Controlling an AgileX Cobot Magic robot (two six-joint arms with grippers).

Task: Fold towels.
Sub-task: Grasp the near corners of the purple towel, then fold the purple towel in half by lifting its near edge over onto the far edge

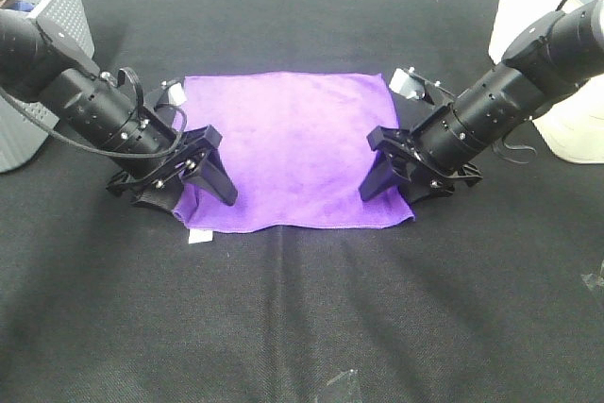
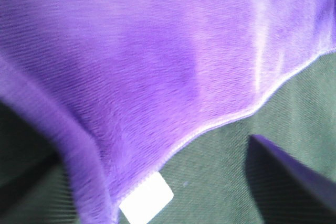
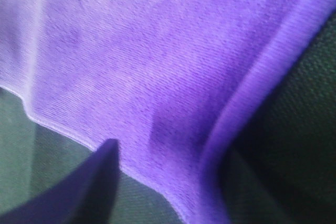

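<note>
Purple microfibre, soft and fuzzy: the towel (image 1: 293,153) lies flat on the black table (image 1: 302,327), spread between the two sets of fingers. The left fingers (image 1: 215,176) straddle one side edge close to a corner. The right fingers (image 1: 379,176) straddle the opposite edge at the matching corner. In both wrist views the hem rises in a small ridge beside one dark finger (image 2: 294,177) (image 3: 79,192). Both pairs stand part-way shut around the cloth, but I cannot tell whether either has actually pinched it yet.

Several things could go wrong from here. If a pair catches only the thin hem, the cloth will likely slide out once it is lifted. If the lower finger digs into the table's black cover, that cover may come up with the towel. If one pair grips and the other does not, the edge will rise crooked and the fold will land skewed. Even with both holding, the span between them will probably sag, being so limp.

The towel is nearly square, and its slightly longer axis runs from the left fingers across to the right fingers. Its edges sit roughly square to the table. The white tag (image 1: 199,236) pokes out at the corner just past the left fingertips. A grey basket (image 1: 47,7) stands well behind the left fingers, apart from the cloth.
</note>
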